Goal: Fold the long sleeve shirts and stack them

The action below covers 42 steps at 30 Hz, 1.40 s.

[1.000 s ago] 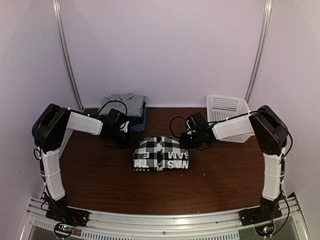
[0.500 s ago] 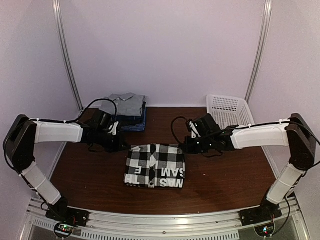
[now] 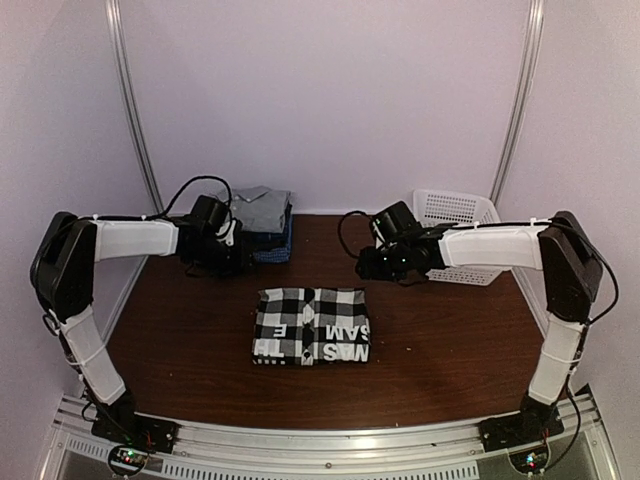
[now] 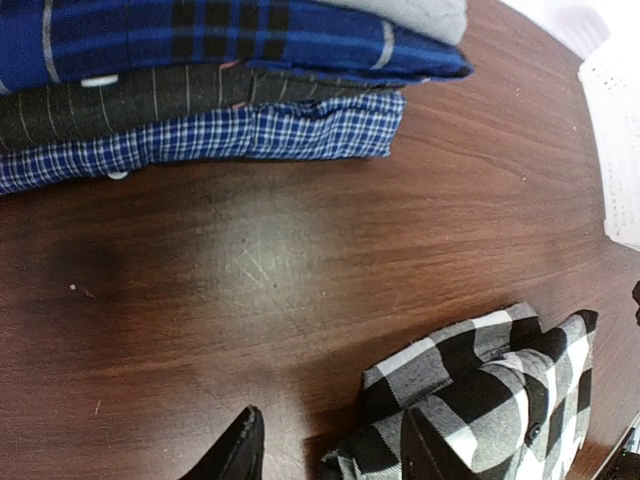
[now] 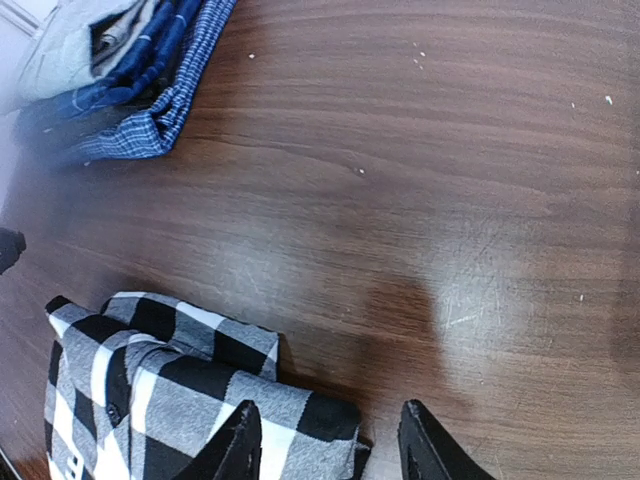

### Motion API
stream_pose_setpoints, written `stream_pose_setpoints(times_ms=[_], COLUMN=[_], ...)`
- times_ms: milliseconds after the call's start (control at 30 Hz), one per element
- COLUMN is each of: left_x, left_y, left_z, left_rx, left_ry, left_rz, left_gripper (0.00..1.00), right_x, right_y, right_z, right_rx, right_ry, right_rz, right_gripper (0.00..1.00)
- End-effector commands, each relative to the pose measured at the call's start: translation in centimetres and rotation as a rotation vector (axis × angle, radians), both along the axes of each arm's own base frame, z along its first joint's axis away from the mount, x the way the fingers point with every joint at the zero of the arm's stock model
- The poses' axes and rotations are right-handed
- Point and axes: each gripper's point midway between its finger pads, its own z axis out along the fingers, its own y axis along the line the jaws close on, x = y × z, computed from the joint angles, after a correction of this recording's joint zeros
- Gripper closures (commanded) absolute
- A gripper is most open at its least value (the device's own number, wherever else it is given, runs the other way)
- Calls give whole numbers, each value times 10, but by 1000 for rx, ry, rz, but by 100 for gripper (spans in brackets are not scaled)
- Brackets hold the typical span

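Both jaws are apart and hold nothing. The left gripper and right gripper have let go of the check shirt and pulled back. It lies folded mid-table, near the shirt stack.

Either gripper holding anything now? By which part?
Nothing is held. The left gripper and right gripper are both open and clear of the folded check shirt, which lies flat by itself.
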Motion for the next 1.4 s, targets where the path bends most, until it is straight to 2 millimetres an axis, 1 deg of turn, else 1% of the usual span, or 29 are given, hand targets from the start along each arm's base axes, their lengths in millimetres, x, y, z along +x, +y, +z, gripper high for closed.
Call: stream_pose_setpoints(times_ms=[0, 33, 67, 200, 267, 333, 367, 433, 500, 633, 667, 767, 900, 1000, 1133, 1233, 1367], left_x=[-1, -7, -15, -49, -63, -72, -73, -72, -64, -52, -48, -36, -19, -12, -10, -7, 0], left_y=[-5, -10, -17, -54, -73, -89, -94, -101, -106, -115, -116, -115, -105, -96, -86, -79, -64], left_z=[45, 51, 53, 60, 58, 53, 48, 39, 32, 13, 5, -11, -33, -49, -61, -61, -57], left_rx=[0, -5, -12, -41, -72, -98, -100, -95, -82, -46, -35, -16, 21, 33, 55, 69, 91], left_ry=[-103, -111, -108, -106, -95, -78, -71, -52, -48, -24, -15, 5, 30, 60, 77, 76, 62], left_rz=[-25, -37, -53, -121, -160, -187, -194, -205, -207, -216, -217, -205, -176, -162, -149, -137, -109], left_gripper=[52, 52, 52, 56, 59, 62, 63, 64, 65, 68, 69, 71, 73, 74, 74, 75, 74], right_x=[-7, -12, -18, -44, -50, -52, -52, -50, -47, -39, -37, -29, -14, -5, 1, 3, 5], right_y=[4, 9, 16, 48, 61, 72, 76, 84, 90, 100, 100, 99, 87, 80, 72, 66, 59], right_z=[39, 42, 44, 47, 46, 43, 40, 28, 17, 1, -4, -21, -43, -54, -55, -52, -48], right_rx=[-21, -15, -10, 15, 35, 46, 46, 39, 32, 20, 24, 32, 17, 21, 16, 22, 24], right_ry=[-71, -75, -80, -94, -94, -88, -83, -63, -46, -18, -9, 26, 63, 87, 96, 97, 95], right_rz=[18, 33, 50, 125, 151, 173, 180, 196, 205, 211, 213, 207, 177, 164, 152, 149, 143], right_gripper=[52, 54, 55, 61, 64, 68, 70, 72, 75, 76, 77, 78, 79, 79, 78, 77, 77])
